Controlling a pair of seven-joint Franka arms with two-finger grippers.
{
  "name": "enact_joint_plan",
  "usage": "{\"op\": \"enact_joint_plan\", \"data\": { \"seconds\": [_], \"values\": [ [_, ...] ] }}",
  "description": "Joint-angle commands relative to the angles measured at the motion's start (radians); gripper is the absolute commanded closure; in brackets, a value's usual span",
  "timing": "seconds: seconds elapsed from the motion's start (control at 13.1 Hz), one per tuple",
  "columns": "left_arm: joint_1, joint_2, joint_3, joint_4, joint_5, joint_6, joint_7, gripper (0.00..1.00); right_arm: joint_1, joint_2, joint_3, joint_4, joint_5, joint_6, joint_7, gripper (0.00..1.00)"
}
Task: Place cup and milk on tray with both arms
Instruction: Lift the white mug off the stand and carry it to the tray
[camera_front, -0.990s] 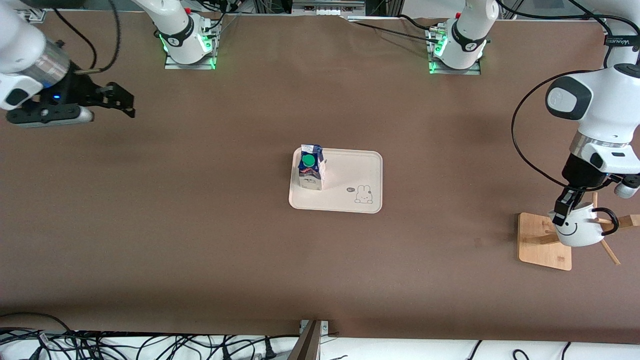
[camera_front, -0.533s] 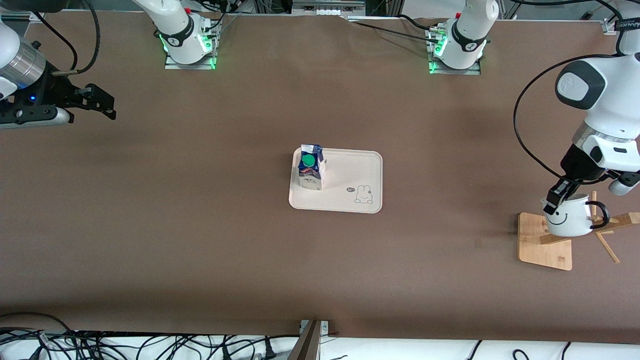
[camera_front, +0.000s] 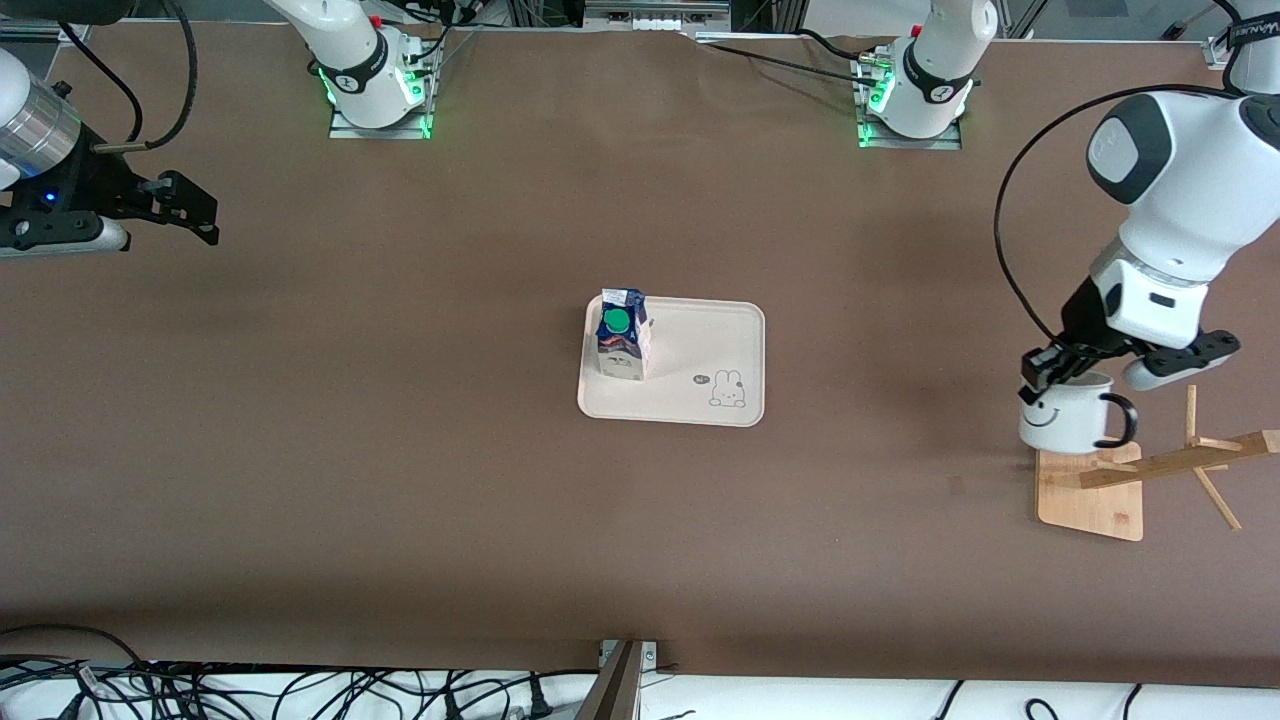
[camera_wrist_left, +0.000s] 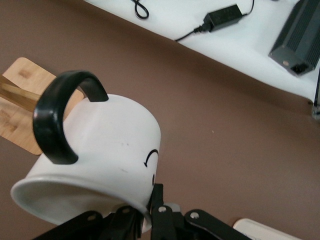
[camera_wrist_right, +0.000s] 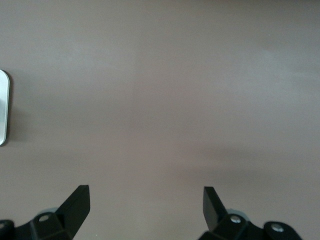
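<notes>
The cream-white tray (camera_front: 720, 345) lies mid-table. The milk carton (camera_front: 622, 335), dark blue and white with a green cap, stands upright on the tray's end toward the right arm. My left gripper (camera_front: 1050, 372) is shut on the rim of the white smiley cup (camera_front: 1068, 418) and holds it in the air over the wooden rack base, clear of the pegs. In the left wrist view the cup (camera_wrist_left: 107, 155) fills the left half of the frame, black handle up, rim pinched in my left gripper (camera_wrist_left: 149, 212). My right gripper (camera_front: 195, 210) is open and empty over bare table at the right arm's end; it also shows in the right wrist view (camera_wrist_right: 145, 205).
A wooden rack (camera_front: 1090, 495) with slanted pegs (camera_front: 1180, 460) stands at the left arm's end of the table, just under the cup. Cables run along the table's front edge. The tray's edge (camera_wrist_right: 4, 107) shows in the right wrist view.
My left gripper has lifted the cup off the rack peg and carried it toward the tray. My right gripper has drawn back toward the table's end. The milk and tray have not moved.
</notes>
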Motion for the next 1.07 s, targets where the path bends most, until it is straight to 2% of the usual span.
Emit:
{"op": "enact_joint_plan", "data": {
  "seconds": [0.0,0.08,0.23,0.53,0.76,0.99],
  "values": [
    [0.003,0.006,-0.053,0.141,0.03,-0.291,0.002,1.0,-0.003,0.017,0.005,0.041,-0.006,-0.006,0.005,0.0],
    [-0.002,0.024,-0.084,0.183,0.031,-0.386,-0.001,1.0,-0.003,0.029,0.005,0.061,-0.003,-0.003,0.006,0.0],
    [-0.005,0.056,-0.116,0.215,0.031,-0.47,-0.004,1.0,0.0,0.035,0.011,0.075,-0.003,-0.001,0.006,0.0],
    [-0.038,0.121,-0.21,0.217,0.03,-0.484,-0.059,1.0,0.016,0.035,0.01,0.076,-0.003,-0.004,0.006,0.0],
    [-0.17,0.212,-0.21,0.252,0.019,-0.495,-0.067,1.0,0.016,0.035,0.008,0.076,-0.001,-0.004,0.008,0.0],
    [-0.303,0.396,-0.201,0.393,0.031,-0.536,-0.068,1.0,0.016,0.035,0.008,0.076,0.002,-0.004,0.008,0.0]
  ]
}}
